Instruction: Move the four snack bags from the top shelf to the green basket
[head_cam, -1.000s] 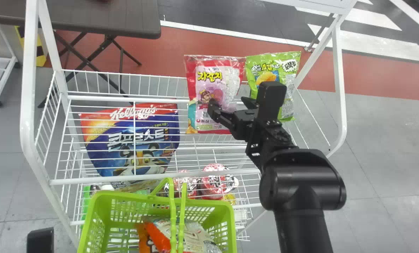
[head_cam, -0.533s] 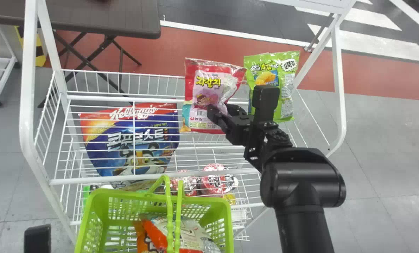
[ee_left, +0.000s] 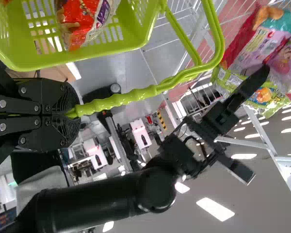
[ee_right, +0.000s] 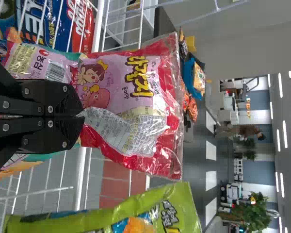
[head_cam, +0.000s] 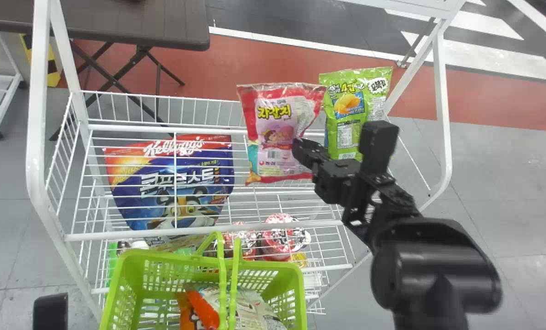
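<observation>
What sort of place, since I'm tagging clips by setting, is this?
Probably a mock shop corner in an indoor lab or demo hall: snack bags at a white wire rack, a green basket and bright ceiling lights.

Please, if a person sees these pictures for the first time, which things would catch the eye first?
Probably the red-and-pink snack bag, pinched in the right gripper at the top shelf, beside a bright green snack bag. Next, the lime-green basket at the head view's bottom edge, with snack bags inside and its handle held by the left gripper.
</observation>
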Action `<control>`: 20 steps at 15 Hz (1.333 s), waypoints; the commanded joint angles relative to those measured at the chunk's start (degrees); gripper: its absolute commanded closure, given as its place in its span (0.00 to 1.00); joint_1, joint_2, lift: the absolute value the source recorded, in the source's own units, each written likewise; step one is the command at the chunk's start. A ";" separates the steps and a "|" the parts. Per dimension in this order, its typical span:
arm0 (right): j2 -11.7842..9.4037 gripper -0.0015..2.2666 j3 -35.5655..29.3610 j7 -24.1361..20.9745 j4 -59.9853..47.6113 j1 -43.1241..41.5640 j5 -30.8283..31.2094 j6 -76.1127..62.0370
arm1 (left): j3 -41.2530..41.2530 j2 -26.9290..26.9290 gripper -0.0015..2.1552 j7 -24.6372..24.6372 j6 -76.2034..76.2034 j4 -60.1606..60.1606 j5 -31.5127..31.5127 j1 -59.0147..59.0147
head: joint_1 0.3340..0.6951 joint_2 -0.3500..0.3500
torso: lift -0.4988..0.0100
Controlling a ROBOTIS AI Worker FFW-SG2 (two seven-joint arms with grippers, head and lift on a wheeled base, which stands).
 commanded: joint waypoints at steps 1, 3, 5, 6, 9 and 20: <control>0.04 0.96 -5.25 1.98 -11.17 7.69 -5.46 5.31 | 0.26 0.00 0.63 -0.11 0.00 -0.22 0.00 0.03 | 1.00 0.00 | 0.98; 0.31 0.96 -11.66 4.88 -19.26 12.96 -10.83 15.33 | 0.44 0.00 0.63 -0.20 0.00 -0.57 0.00 0.38 | 1.00 0.00 | 0.98; 1.68 0.96 -18.70 8.13 -24.71 18.06 -14.52 23.07 | 0.53 0.00 0.63 -0.28 0.00 -0.57 0.00 0.47 | 1.00 0.00 | 0.98; 1.68 0.96 -22.74 10.42 -26.46 20.34 -16.19 24.30 | 0.70 -0.09 0.63 -0.20 0.00 -0.57 0.00 0.47 | 1.00 0.00 | 0.98; 1.68 0.96 -30.47 15.69 -26.73 22.45 -18.65 31.33 | 1.05 -0.44 0.63 -0.11 -0.17 -0.84 0.09 0.73 | 1.00 0.00 | 0.98; 1.68 0.96 -21.33 21.75 -19.34 28.34 -22.52 47.68 | 0.26 -0.70 0.63 0.68 0.00 -2.16 -0.53 0.65 | 1.00 0.00 | 0.98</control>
